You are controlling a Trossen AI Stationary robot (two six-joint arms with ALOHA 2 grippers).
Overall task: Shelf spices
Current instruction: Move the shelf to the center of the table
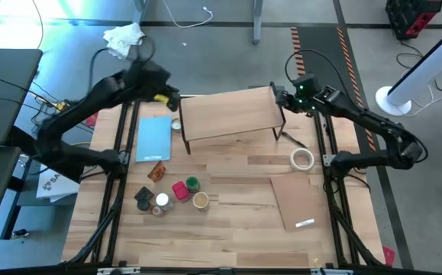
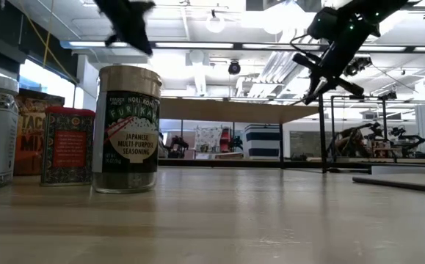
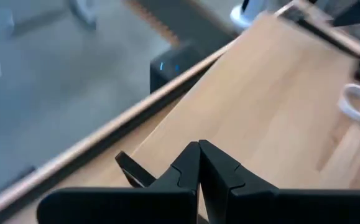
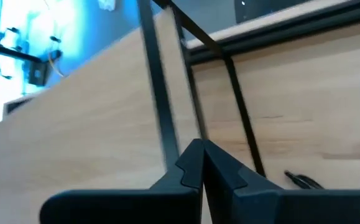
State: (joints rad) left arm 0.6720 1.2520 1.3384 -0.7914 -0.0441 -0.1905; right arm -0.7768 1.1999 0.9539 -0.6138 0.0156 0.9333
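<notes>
Light wood-plank desk [image 1: 236, 221] carries all. Low rack w/ pale wooden plank top + black wire ends, the shelf [image 1: 228, 113], stands at far centre. Left hand [image 1: 173, 100] clenched, empty, at shelf's left end; right hand [image 1: 282, 98] clenched, empty, at its right end. Small round spice jars [image 1: 176, 194] cluster near front-left, well apart from shelf.

Low view: furikake jar [image 2: 127, 129] beside red tin [image 2: 67, 145] on table [image 2: 234, 220]; shelf [image 2: 234, 110] behind; two arms overhead, right gripper [image 2: 316, 92] above shelf end.
</notes>
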